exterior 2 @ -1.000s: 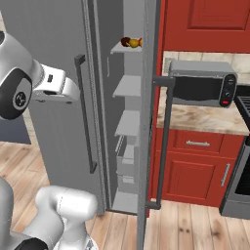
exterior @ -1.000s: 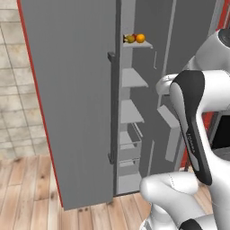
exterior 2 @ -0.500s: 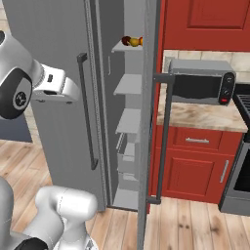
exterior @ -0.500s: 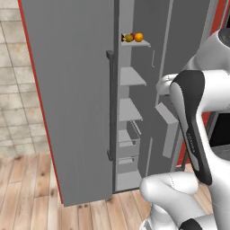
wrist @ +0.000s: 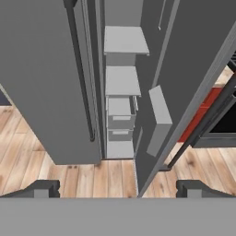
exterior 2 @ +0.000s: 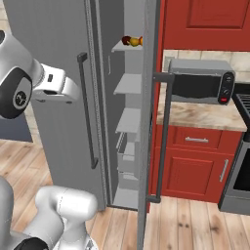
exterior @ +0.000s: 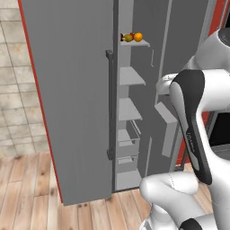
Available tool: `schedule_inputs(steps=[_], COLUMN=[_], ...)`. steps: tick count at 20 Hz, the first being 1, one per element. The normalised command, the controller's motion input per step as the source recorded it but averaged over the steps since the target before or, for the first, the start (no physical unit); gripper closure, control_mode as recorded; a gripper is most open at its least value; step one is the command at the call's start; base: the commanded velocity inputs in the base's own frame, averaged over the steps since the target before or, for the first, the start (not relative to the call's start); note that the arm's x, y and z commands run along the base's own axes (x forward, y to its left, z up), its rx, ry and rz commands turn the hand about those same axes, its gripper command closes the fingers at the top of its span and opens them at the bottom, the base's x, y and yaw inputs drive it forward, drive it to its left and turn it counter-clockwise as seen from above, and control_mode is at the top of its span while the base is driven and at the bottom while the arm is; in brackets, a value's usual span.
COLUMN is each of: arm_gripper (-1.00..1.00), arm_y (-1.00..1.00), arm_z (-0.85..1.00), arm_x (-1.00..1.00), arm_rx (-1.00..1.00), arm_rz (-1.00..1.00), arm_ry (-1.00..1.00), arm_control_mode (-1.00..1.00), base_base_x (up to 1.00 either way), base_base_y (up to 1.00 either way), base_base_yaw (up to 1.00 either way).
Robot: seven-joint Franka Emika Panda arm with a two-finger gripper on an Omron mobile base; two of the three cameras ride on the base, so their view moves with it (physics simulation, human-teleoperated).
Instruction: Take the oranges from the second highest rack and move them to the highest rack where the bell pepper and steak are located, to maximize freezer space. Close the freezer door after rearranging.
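Gripper (wrist: 118, 188) at bottom of hand view, jaws spread wide, holding nothing. Freezer door (exterior: 72, 103) wide open, right of frame — bar handle (exterior: 109, 103) at centre. Oranges (exterior: 134, 37) on shelf (exterior: 134, 43) at top centre, far inside; dark-red bell pepper (exterior 2: 126, 39) beside them.

arm: white with dark joints, raised and folded, forearm angled down across the left base view | wrist: bent, hand view looking forward and down | gripper (wrist: 118, 189): jaws spread wide, dark fingertips (wrist: 42, 188) far apart at the frame's bottom corners | load: nothing between the jaws
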Motion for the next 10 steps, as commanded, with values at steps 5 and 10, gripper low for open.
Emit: schedule_inputs(steps=[5, 10], arm_gripper=[-1.0, -1.0], arm_y=[0.0, -0.63], arm_z=[0.0, 0.0], arm_x=[0.0, -0.15], arm_rx=[0.0, 0.01], arm_rz=[0.0, 0.0], arm_ry=[0.0, 0.0], arm_control_mode=[1.0, -1.0], base_base_x=[-0.23, 0.0], base_base_y=[-0.27, 0.0], base_base_yaw=[0.0, 0.0])
